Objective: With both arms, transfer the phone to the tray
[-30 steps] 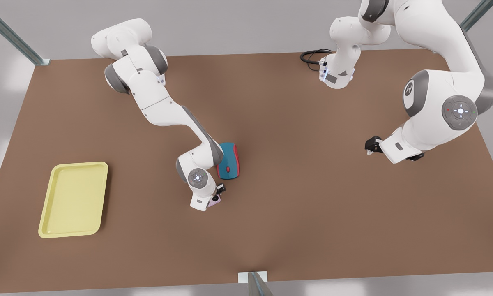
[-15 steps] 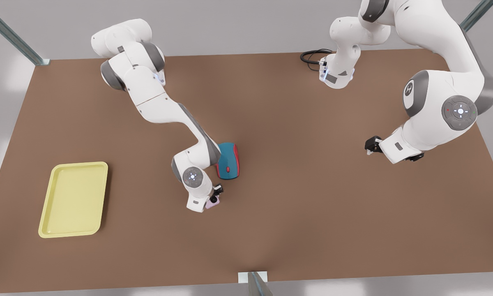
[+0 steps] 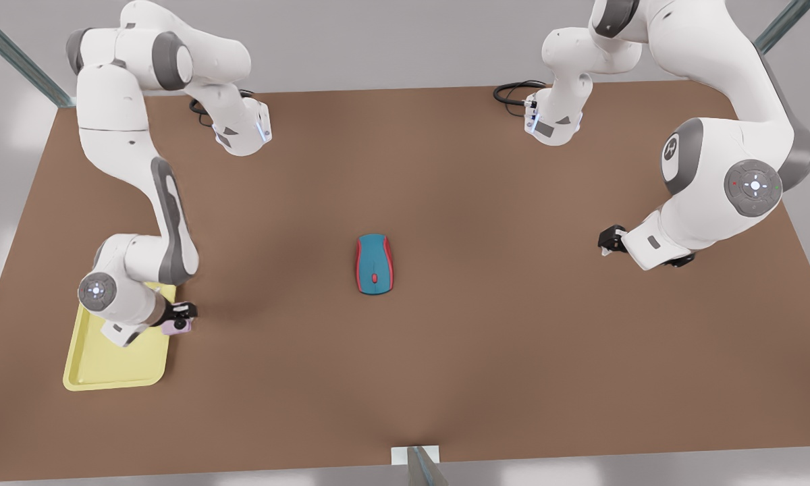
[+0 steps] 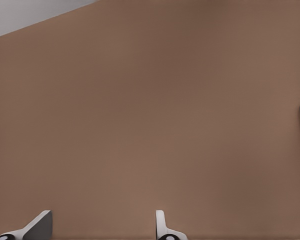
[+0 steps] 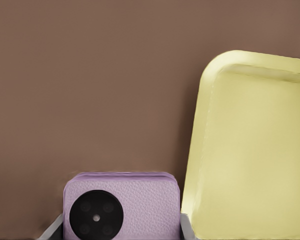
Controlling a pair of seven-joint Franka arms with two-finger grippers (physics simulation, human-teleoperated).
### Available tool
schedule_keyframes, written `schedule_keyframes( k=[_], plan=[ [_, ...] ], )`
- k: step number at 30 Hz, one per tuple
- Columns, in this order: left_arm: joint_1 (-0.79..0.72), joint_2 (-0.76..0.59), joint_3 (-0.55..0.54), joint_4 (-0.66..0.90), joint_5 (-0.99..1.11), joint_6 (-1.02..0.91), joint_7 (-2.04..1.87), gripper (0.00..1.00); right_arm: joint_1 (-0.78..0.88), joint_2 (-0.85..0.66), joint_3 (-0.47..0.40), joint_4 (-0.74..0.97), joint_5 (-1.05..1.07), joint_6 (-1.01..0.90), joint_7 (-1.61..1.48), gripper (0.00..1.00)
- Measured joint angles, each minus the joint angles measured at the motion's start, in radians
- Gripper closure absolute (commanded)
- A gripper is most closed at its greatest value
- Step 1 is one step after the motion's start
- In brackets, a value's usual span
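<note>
Brown table (image 3: 486, 351) spreads bare around everything. On the front view's left, the bent white right arm's gripper (image 3: 179, 318) has its jaws clenched on the small lilac phone (image 3: 177, 327), just off the shallow pale yellow tray's (image 3: 101, 368) rim. Mid-table lies a teal-and-red mouse (image 3: 374, 264). Far right, the left gripper (image 3: 607, 239) waits, jaws parted.

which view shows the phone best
The right wrist view: the phone is close up, its black camera circle plain, held by the right gripper beside the tray. The front view has it small at the tray's edge.
</note>
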Motion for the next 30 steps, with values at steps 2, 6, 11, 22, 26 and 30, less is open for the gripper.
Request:
schedule_keyframes(
  k=[2,6,11,22,26,30],
  plan=[
    [0.0,0.0,0.0,0.0,0.0,0.001,0.001,0.0,-0.077,-0.003,-0.004,-0.012,0.004,0.0,-0.085,0.24],
    [0.0,0.001,-0.001,0.0,-0.002,0.002,0.002,0.0,-0.183,0.026,-0.005,-0.019,0.009,0.011,-0.25,0.22],
    [-0.001,-0.004,-0.001,0.018,-0.006,0.008,0.004,0.0,-0.208,0.047,-0.004,-0.014,0.013,0.035,-0.419,0.0],
    [0.001,-0.007,0.031,0.025,0.005,0.015,-0.032,0.0,0.078,-0.352,0.101,0.136,-0.019,-0.31,-0.381,0.0],
    [0.001,-0.008,0.031,0.025,0.006,0.016,-0.06,0.0,0.008,-0.349,0.134,0.225,-0.036,-0.443,-0.269,0.0],
    [0.001,-0.009,0.031,0.025,0.007,0.017,-0.083,0.0,-0.002,-0.318,0.133,0.307,-0.046,-0.542,-0.179,0.0]
  ],
)
